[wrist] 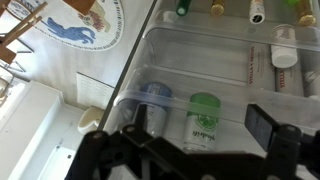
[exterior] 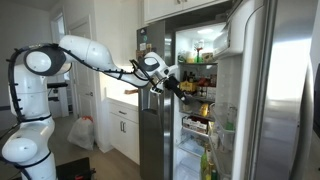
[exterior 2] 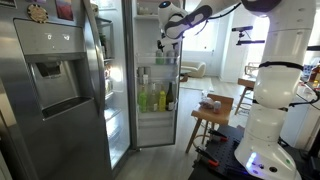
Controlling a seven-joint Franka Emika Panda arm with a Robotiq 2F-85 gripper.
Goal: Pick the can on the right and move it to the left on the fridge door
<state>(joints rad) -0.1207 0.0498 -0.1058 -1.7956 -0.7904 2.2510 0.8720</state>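
At the open fridge, you see the white arm (exterior: 90, 52) reach across a kitchen with white cabinets (exterior: 125, 125). A plastic bag (exterior: 80, 131) lies on the floor by the robot base. A wooden stool (exterior 2: 210, 112) stands beside the robot in an exterior view.

1. Door. The fridge door (exterior: 285, 100) stands swung open. Its steel outer side shows in one exterior view, and its white inner side (exterior 2: 155, 128) with shelf bins shows in another.
2. Door contents. Green and yellow bottles (exterior 2: 155, 98) stand in a middle bin. A row of bottles (wrist: 250, 10) fills the shelf above the clear bin (wrist: 240, 90) in the wrist view.
3. Clear bin. Two containers stand upright and side by side in it: a blue-topped can (wrist: 155, 100) and a green-topped can (wrist: 203, 112). The green-topped can is on the right of the pair in this view. A white-capped bottle (wrist: 285, 58) sits further right in the next bin down the door.
4. End effector. The gripper (wrist: 200, 128) hangs in front of the bin, high on the door in both exterior views. Its fingers (wrist: 265, 125) are spread apart and grip nothing. The green-topped can lines up with the gap between them. No finger touches either can.
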